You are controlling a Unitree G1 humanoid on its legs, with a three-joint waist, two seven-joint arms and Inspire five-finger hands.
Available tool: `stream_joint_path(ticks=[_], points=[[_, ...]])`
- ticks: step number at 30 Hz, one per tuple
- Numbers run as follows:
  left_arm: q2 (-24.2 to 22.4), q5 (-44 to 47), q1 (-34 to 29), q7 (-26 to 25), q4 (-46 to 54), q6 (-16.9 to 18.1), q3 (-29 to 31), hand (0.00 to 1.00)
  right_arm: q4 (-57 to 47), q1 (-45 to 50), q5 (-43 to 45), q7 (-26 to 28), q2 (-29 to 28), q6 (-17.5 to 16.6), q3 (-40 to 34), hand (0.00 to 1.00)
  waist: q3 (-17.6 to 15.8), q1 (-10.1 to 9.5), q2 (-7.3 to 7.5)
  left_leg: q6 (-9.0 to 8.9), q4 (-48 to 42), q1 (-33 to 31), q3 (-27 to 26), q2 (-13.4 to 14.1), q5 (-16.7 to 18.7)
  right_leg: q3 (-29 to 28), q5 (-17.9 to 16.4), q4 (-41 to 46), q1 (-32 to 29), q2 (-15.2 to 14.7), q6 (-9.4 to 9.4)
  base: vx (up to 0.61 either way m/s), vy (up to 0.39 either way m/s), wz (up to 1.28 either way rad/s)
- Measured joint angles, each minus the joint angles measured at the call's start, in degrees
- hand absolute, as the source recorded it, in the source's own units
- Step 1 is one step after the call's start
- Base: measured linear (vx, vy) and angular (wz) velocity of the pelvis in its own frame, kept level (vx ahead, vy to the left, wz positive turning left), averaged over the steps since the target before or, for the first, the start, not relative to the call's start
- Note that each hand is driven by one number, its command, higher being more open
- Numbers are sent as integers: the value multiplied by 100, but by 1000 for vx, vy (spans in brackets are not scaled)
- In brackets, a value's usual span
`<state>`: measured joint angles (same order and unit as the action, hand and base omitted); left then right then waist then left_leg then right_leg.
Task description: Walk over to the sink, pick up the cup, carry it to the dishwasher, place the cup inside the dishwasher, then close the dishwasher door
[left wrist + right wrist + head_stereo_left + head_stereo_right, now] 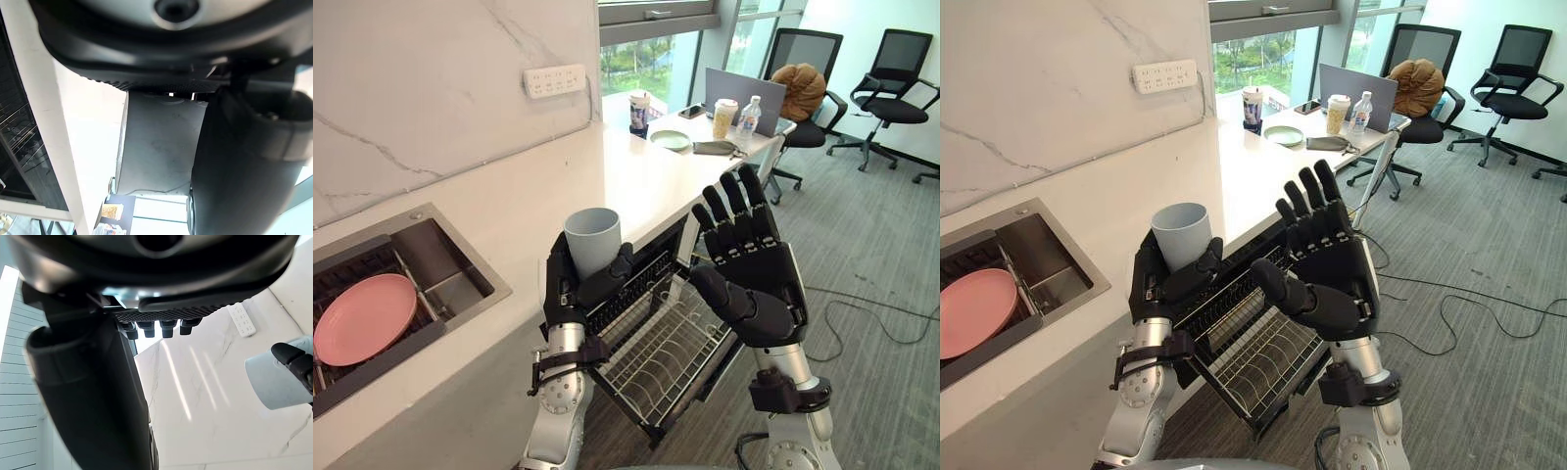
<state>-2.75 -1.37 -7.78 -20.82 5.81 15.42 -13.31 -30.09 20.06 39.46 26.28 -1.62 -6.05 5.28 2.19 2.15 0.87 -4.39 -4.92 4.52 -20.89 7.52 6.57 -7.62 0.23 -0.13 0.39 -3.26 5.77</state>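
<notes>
Fingers and thumb of your left hand are curled round the cup, clamping its lower wall. The cup stands upright, mouth up, over the counter's front edge and just above the pulled-out dishwasher rack. Your right hand is raised beside it, apart from the cup, fingers straight and slightly spread, holding nothing.

Treat the cup as stiff and light. It looks like a plain, smooth-walled tumbler, and nothing shows at its rim, so it is probably empty. That smooth wall could slide in dark, hard fingers if you tilt it quickly. It seems to widen a little towards the rim, so a wrap round the lower half, as you have now, should stop it dropping through. If it is ceramic it would chip on the wire rack, so set it down gently; I cannot tell the material.

Several things are hidden from you. Your left hand covers the cup's base and lower half, and I cannot tell whether there is a handle on the far side. The rack's far side is partly hidden behind your 2 hands, and the dishwasher door is hard to make out beneath the rack. Over at the sink lies 1 pink plate.
</notes>
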Motion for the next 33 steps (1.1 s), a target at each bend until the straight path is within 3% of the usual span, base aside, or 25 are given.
stream_joint_path(ticks=[8,16,25,33], points=[[5,-1191,314,-913,-180,-60,-33,0,0,-244,197,-15,186,389,205,100,60,-35,-3,2,-54,-100,-8,-6,-2,-13,119,-128,-41,-7,4,-4,-1,0],[1,-2292,701,-1423,-227,-91,-63,0,27,-437,61,-267,314,473,249,100,73,-5,-7,4,-106,-205,-20,-10,-2,-25,260,-300,-63,-18,-10,0,0,0],[43,-2927,702,-1669,-281,-100,-78,0,35,-617,-487,-713,511,471,241,100,93,11,-15,15,-180,-283,-24,-21,5,-97,341,-329,-134,-24,-14,-33,-13,-3],[125,-3193,702,-1694,-437,-102,-158,0,64,-762,-390,-814,511,476,232,100,108,7,-23,37,-319,-407,19,-36,18,-113,423,-391,-178,-62,-19,-44,-15,-1]])
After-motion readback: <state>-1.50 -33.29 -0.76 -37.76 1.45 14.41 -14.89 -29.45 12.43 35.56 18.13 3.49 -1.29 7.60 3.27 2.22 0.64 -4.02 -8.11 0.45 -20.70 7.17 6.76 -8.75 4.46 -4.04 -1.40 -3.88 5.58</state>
